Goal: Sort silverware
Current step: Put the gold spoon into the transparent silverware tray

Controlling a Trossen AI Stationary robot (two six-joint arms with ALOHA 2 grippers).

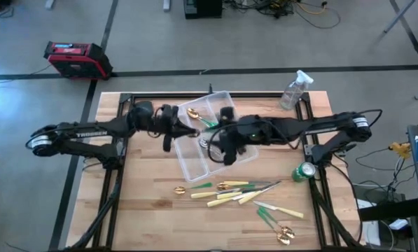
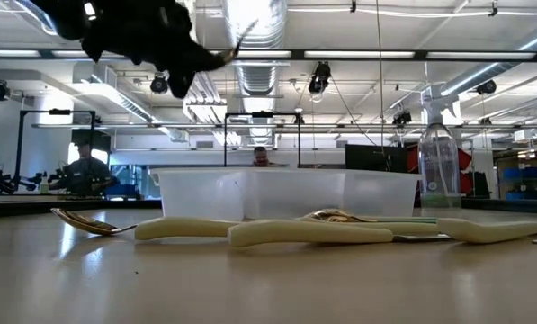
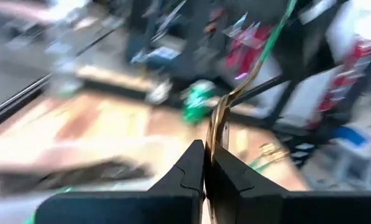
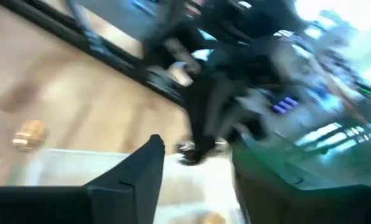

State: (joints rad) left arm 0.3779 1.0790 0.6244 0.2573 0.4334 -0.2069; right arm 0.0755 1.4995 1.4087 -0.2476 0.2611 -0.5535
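One gold, green-handled spoon [image 3: 244, 74] between closed left fingers [image 3: 191, 163]; right fingers [image 4: 149, 163] apart, empty.

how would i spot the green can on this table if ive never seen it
Start at the light wooden table and go to its right edge, beside the right arm's base. The small green metal can stands there alone. Unlike the clear plastic spray bottle at the far right corner, it is short, round and bright green.

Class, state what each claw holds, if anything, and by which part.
The left claw pinches a green-handled piece near its gold end. The right claw stands open, holding nothing.
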